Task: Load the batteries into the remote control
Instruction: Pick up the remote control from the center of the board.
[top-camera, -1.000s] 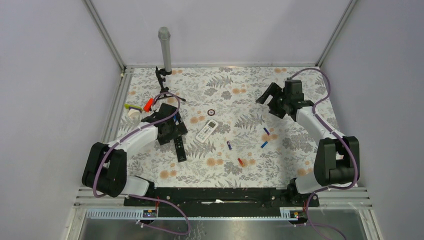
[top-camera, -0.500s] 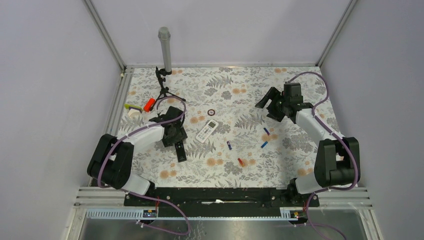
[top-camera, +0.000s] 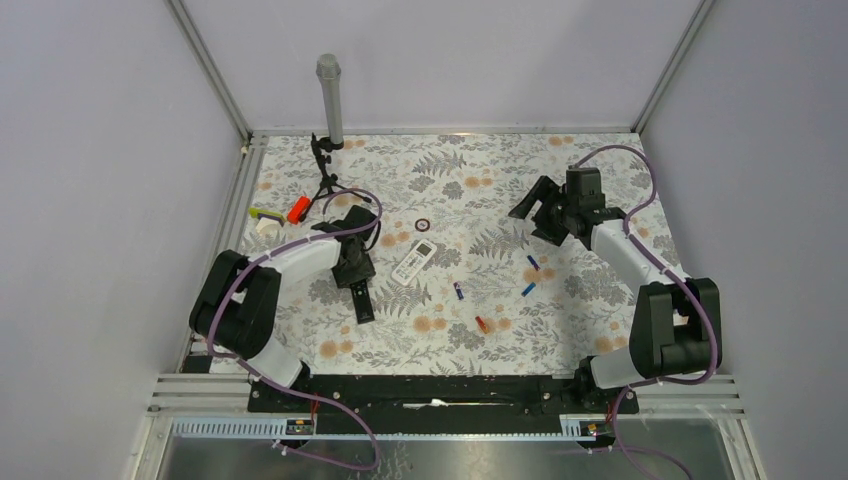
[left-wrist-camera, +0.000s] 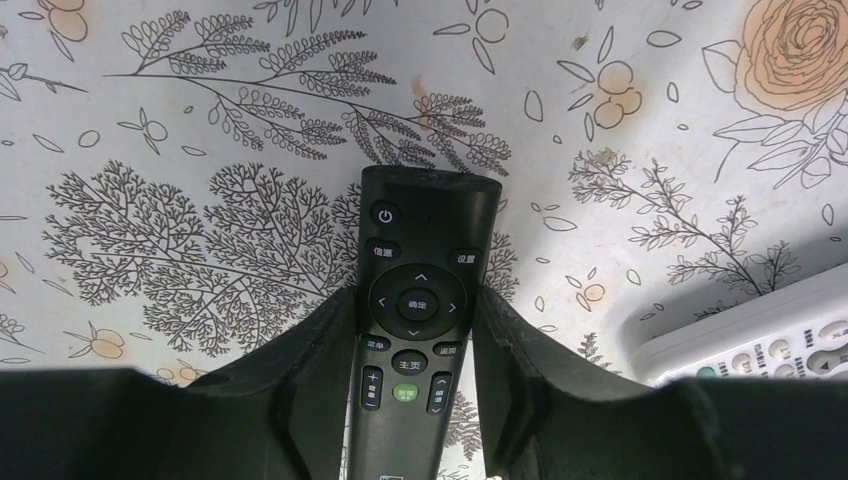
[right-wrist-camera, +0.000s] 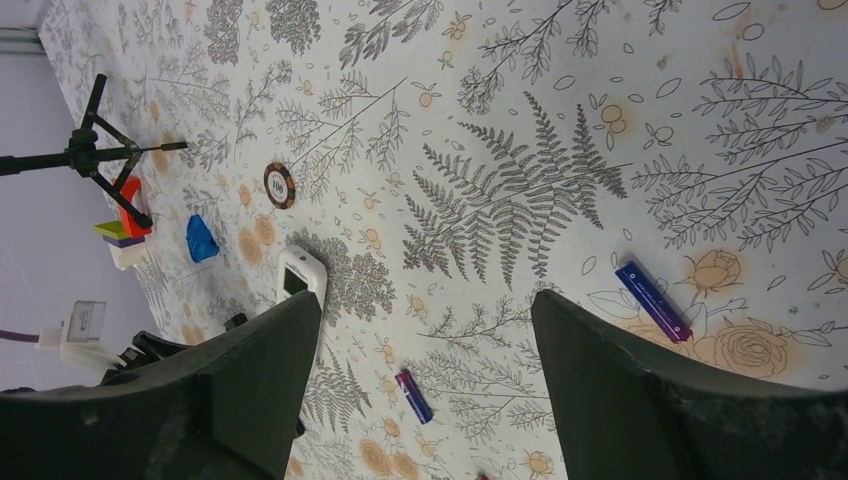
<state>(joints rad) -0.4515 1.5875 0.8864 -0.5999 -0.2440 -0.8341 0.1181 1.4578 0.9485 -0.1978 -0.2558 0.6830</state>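
Observation:
A black remote (top-camera: 361, 300) lies face up left of centre, and a white remote (top-camera: 414, 262) lies beside it. My left gripper (top-camera: 352, 270) is shut on the black remote (left-wrist-camera: 420, 290), a finger pressed to each long side near the round button pad. Two blue batteries (top-camera: 533, 262) (top-camera: 527, 289) lie right of centre. A third blue battery (top-camera: 459, 291) lies mid-table and an orange-red battery (top-camera: 482, 324) lies nearer the front. My right gripper (top-camera: 535, 210) hovers open at the back right. Between its fingers, the wrist view shows bare cloth and one battery (right-wrist-camera: 413, 395).
A small black tripod (top-camera: 325, 175) and a grey post (top-camera: 330, 100) stand at the back left. An orange-red block (top-camera: 297, 209) and a yellow-green piece (top-camera: 265, 213) lie near the left rail. A dark ring (top-camera: 422, 224) lies behind the white remote. A blue blob (right-wrist-camera: 201, 240) lies near the tripod.
My left gripper has come down over the black remote's far end and its jaws have closed against the sides. The right gripper has shifted slightly and its jaws have narrowed a little.

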